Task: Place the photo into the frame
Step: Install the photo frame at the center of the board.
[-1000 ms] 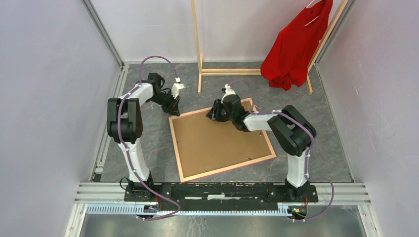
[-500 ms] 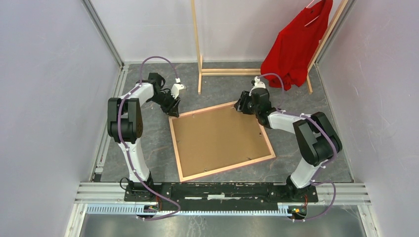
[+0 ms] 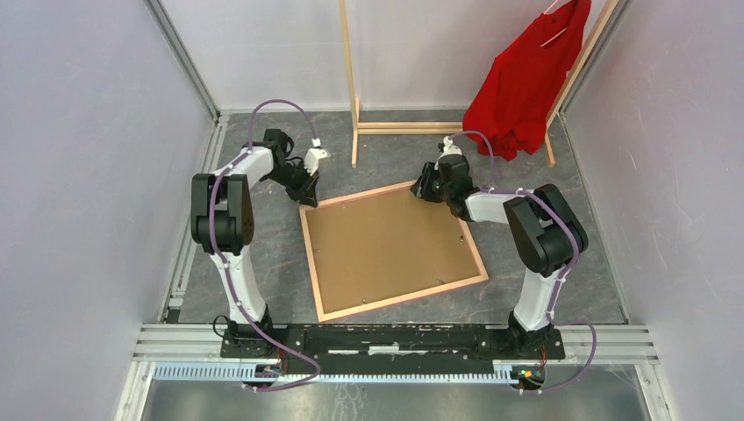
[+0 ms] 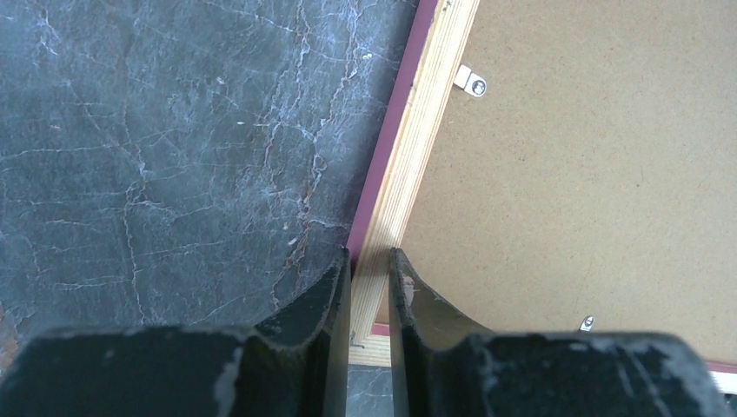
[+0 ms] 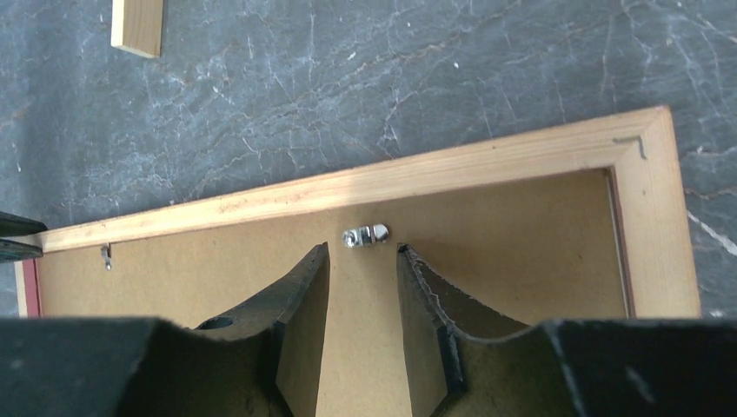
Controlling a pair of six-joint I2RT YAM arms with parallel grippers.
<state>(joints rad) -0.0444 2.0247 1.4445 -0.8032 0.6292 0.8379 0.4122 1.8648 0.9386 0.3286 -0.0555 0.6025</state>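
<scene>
Frame (image 3: 310,254) lies face down in the middle of the table (image 3: 263,263), turned a little off square, brown backing board (image 3: 390,250) up and seated inside the wood rails. Only a thin strip of the pink front shows along the outer edge in the left wrist view.

Photo: not in view in any camera. It is not on the bare table around the frame; whether it sits under the board cannot be told.

Left gripper (image 4: 369,261): at the frame's far-left corner, fingers narrow, one on each side of the wood rail, closed on it.

Right gripper (image 5: 363,252): over the far rail towards the right, fingers partly apart with nothing between them, poised just near of a small metal turn clip (image 5: 366,234). A second clip (image 4: 470,81) shows on the left rail.

Progress, my reading: work is at the clip stage. Left arm steadies the frame, right arm addresses a clip. With no photo visible, this is either opening the back before loading or locking it after; not decidable here. If opening, all of clip release, board removal, photo placement and re-closing remain.

Surface: dark grey stone-pattern top, matt, flat. Room: pale plain walls on three sides, aluminium rail (image 3: 395,338) at the near edge carrying both bases. Bare-wood clothes rack (image 3: 351,79) at the far side, red garment (image 3: 522,83) hanging at far right.
</scene>
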